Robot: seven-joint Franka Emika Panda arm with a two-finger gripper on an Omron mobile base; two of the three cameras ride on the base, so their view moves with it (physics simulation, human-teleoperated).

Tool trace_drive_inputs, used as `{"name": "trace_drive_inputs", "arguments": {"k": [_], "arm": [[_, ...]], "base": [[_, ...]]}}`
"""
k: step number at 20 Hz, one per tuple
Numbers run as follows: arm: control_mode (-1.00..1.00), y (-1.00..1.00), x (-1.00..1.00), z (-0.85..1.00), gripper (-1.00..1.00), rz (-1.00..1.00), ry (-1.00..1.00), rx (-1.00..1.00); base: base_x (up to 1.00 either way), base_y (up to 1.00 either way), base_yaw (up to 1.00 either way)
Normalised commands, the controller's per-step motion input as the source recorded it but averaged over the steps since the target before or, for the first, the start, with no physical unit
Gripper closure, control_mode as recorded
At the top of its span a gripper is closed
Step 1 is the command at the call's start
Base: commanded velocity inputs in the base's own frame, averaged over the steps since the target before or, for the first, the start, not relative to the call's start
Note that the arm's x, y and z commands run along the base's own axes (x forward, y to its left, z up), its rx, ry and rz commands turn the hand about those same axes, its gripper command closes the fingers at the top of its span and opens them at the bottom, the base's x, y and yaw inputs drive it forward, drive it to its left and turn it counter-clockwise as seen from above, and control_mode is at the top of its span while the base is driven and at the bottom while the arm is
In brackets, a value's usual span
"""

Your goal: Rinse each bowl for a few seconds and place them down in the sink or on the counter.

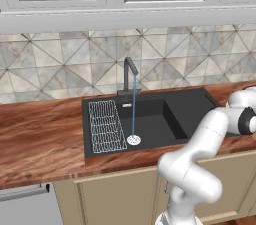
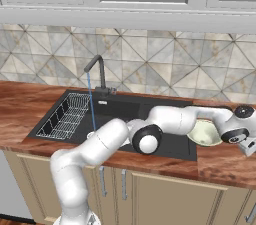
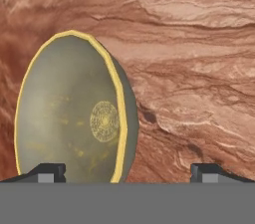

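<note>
Left base view: we look from behind and left of the arm, forward and down, mid distance, onto the sink point(image 1: 150, 119), faucet point(image 1: 130, 76), counter point(image 1: 40, 134) and tiled wall. Right base view: we see the same sink point(image 2: 120, 119), faucet point(image 2: 97, 74) and counter point(image 2: 225, 161) from behind and right, with more counter right of the basin. Hand view: we sit very close over the counter point(image 3: 199, 68), fingers point(image 3: 209, 172) at the bottom edge, an olive-yellow bowl point(image 3: 69, 113) at left.

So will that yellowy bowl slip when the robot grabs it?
Maybe. The olive bowl looks smooth and glazed, so the fingertips could slide on it. Its round, shallow shape may rock or tip if nudged. It seems stiff, not bendy.
</note>
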Motion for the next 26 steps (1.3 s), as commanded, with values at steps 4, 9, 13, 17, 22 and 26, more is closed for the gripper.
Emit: {"name": "trace_drive_inputs", "arguments": {"k": [4, 9, 13, 17, 22, 26], "arm": [[-1.00, -0.15, 0.14, -0.08, -1.00, 0.01, 0.00, 0.00], [-1.00, -0.04, 0.05, -0.07, 1.00, 0.00, 0.00, 0.00], [-1.00, 0.00, 0.01, -0.03, 1.00, 0.00, 0.00, 0.00], [-1.00, 0.01, -0.01, -0.01, 1.00, 0.00, 0.00, 0.00], [-1.00, 0.07, -0.03, -0.03, 1.00, 0.00, 0.02, 0.00], [-1.00, 0.22, -0.11, 0.22, 1.00, 0.01, 0.01, -0.04]], "base": [[0.00, 0.00, 0.00], [0.00, 0.00, 0.00], [0.00, 0.00, 0.00], [0.00, 0.00, 0.00], [0.00, 0.00, 0.00], [0.00, 0.00, 0.00]]}}
